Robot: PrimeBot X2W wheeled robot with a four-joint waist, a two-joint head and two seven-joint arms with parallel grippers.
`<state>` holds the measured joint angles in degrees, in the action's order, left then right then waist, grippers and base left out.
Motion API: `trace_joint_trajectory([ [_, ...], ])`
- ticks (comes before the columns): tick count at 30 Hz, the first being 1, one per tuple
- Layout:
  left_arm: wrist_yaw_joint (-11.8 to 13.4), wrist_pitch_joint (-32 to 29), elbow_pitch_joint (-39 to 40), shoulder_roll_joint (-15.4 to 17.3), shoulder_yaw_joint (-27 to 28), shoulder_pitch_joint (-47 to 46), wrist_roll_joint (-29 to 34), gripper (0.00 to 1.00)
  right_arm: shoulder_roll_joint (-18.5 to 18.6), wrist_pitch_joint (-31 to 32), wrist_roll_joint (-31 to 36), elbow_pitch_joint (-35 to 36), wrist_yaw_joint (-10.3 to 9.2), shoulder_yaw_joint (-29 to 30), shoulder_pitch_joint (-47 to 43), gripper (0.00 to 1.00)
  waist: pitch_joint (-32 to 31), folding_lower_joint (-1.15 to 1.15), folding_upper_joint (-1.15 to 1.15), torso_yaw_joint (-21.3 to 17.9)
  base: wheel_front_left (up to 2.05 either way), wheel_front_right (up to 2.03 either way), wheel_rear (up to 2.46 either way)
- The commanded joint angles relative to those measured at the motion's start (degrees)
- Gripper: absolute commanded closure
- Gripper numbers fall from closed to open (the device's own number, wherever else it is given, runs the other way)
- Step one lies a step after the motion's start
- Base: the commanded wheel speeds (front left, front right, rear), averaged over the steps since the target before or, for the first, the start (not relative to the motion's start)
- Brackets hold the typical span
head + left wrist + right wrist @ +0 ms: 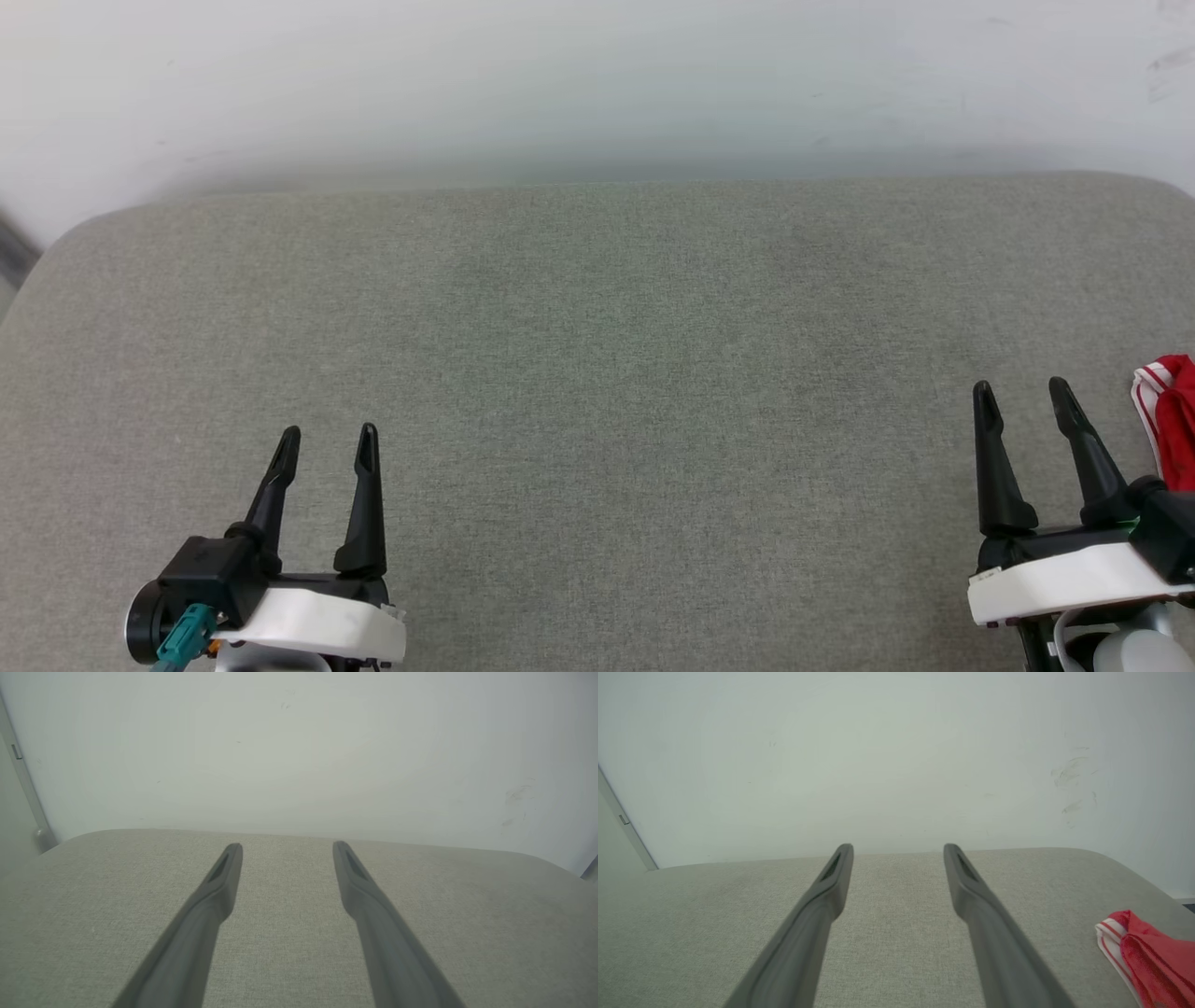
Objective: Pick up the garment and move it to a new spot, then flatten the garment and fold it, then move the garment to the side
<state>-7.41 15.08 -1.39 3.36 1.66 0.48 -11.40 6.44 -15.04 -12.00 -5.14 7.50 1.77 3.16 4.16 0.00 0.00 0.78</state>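
Both arms well above the grey-green woven fabric pad, fingers pointing fwd toward the scuffed white wall.

Left gripper: we see the two long dark fingers spread apart w/ a clear gap and nothing between them. Its wrist cam shows the same thing, bare pad between and ahead of the tips.

Right gripper: fingers also spread and holding nothing. From its wrist cam there's bare pad between and ahead of the tips.

The red jersey-style garment w/ white-and-red striped trim is bunched up on the pad, just to the outer right of the right gripper and alongside its right finger, clear of the fingertips. Most of it is cut off by the frame edge, so we can't read any print. In the right wrist cam it sits low right of the fingers, striped edge facing them. It's well apart from the left gripper, w/ the right gripper in between. We can't tell if the cloth touches the right wrist housing.
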Motion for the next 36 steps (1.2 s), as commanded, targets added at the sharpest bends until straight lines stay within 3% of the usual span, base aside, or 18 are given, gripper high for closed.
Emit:
trace_joint_trajectory([
  [1, -0.1, 0.1, 0.1, -0.1, 0.2, 0.1, -0.1, 0.0, 0.0, -0.1, -0.1, 0.3, -0.02, -0.1, 0.0, 0.0, 0.0, 0.0, 0.0, 0.0, 0.0, 0.0, 0.0],
  [6, -0.1, 0.1, 0.3, -0.3, 0.2, 0.1, -0.4, 0.0, -0.2, -0.1, -0.4, 0.6, -0.02, -0.2, 0.1, 0.0, 0.2, 0.0, 0.0, 0.0, 0.0, 0.0, 0.0],
  [7, 0.0, 0.0, 0.1, -0.2, 0.2, 0.0, -0.4, 1.0, 0.0, 0.0, -0.1, 0.4, 0.0, -0.2, 0.0, 1.0, 0.2, 0.0, 0.0, 0.0, 0.0, 0.0, 0.0],
  [10, 0.0, 0.0, -1.6, -0.4, 0.0, 0.7, -0.5, 1.0, -0.2, 0.0, -0.2, -1.2, 0.0, -0.5, -0.6, 1.0, 0.2, 0.0, 0.0, 0.0, 0.0, 0.0, 0.0],
  [36, 0.0, -5.5, -5.1, 0.9, -0.1, -1.7, -27.0, 1.0, -0.8, 6.3, -25.8, -3.5, 0.0, 0.6, 0.7, 1.0, -0.6, 0.0, 0.0, -0.2, 0.0, 0.0, 0.0],
])
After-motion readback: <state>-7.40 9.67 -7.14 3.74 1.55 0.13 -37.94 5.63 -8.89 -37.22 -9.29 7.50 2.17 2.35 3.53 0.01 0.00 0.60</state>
